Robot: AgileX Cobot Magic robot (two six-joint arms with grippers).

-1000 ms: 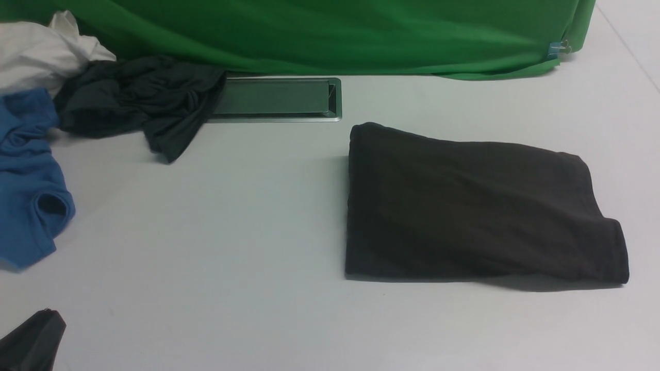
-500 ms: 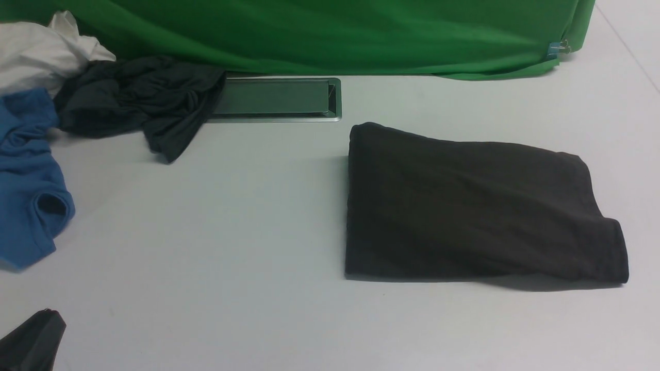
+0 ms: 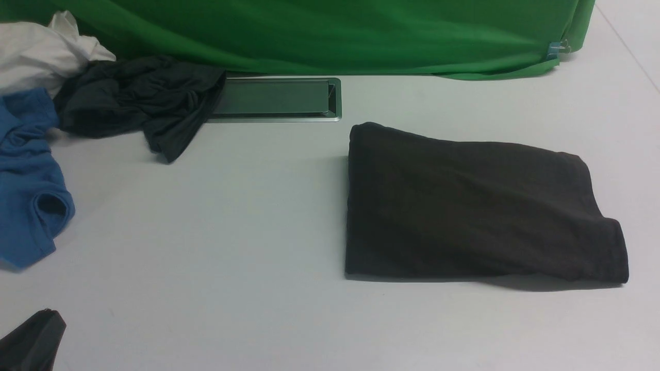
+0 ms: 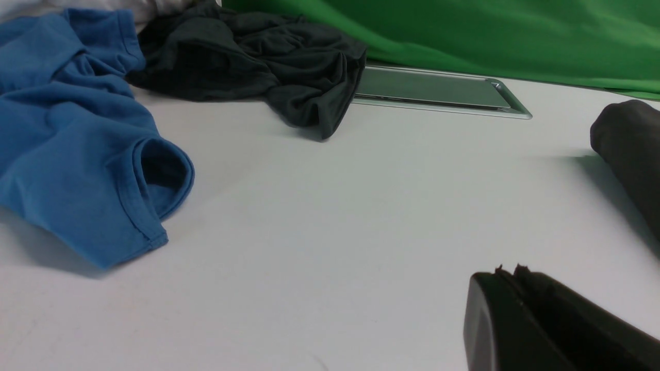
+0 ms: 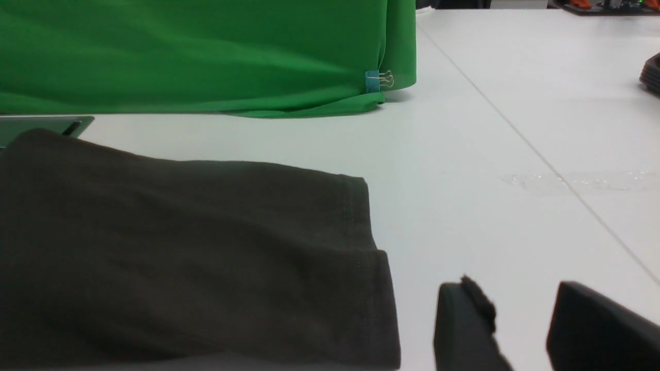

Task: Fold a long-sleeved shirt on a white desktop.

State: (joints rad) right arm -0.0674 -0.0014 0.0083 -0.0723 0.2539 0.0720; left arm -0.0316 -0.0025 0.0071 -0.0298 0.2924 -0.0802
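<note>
On the plain white desktop (image 3: 232,247), the dark charcoal-brown long-sleeved shirt (image 3: 474,206) lies folded, seemingly finished; left gripper (image 4: 508,281) fingers together, right gripper (image 5: 521,314) fingers apart, empty.

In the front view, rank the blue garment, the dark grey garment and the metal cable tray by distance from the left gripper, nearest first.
From the left gripper, low at the robot's left:
1. Blue garment, just ahead along the left edge.
2. Dark grey garment, crumpled farther back, left of centre.
3. Metal cable tray, farthest, at the back by the green backdrop.
</note>
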